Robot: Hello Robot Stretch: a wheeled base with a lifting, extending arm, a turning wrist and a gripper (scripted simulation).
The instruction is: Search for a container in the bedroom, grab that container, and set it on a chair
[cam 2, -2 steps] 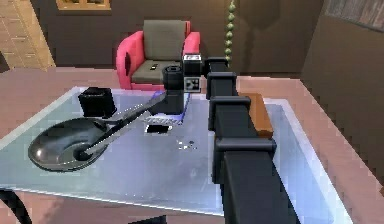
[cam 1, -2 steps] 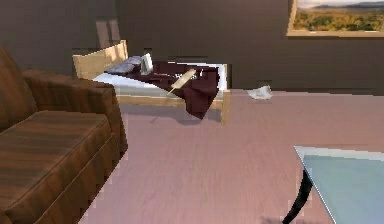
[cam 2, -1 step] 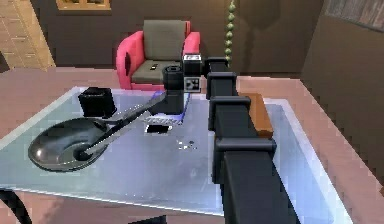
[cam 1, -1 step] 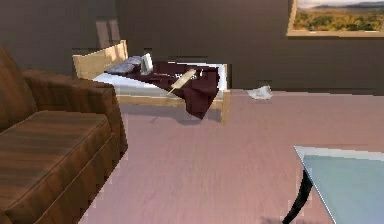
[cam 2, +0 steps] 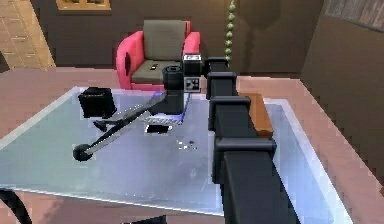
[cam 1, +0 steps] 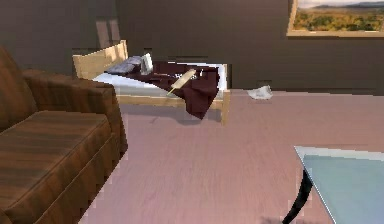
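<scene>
A pink armchair [cam 2: 148, 58] with a grey seat stands beyond the far edge of a glass table [cam 2: 60, 140]. My arm reaches out over the table. Its gripper [cam 2: 174, 86] is near the table's far edge, just in front of the armchair. Small things lie on the glass under and behind the gripper's far end, so I cannot tell whether it holds anything. A black box-shaped thing [cam 2: 97, 101] stands on the table left of the gripper. In the forward view a wooden bed [cam 1: 160, 85] with a dark red blanket stands against the far wall.
My gripper's long dark fingers are held out over the glass and a small flat thing [cam 2: 158, 127] lies on it, with a brown block [cam 2: 261, 112] right of the arm. A brown striped sofa [cam 1: 50, 130] takes up the forward view's left, a glass table corner [cam 1: 345, 180] its lower right. A small white thing [cam 1: 260, 92] lies on the floor by the wall.
</scene>
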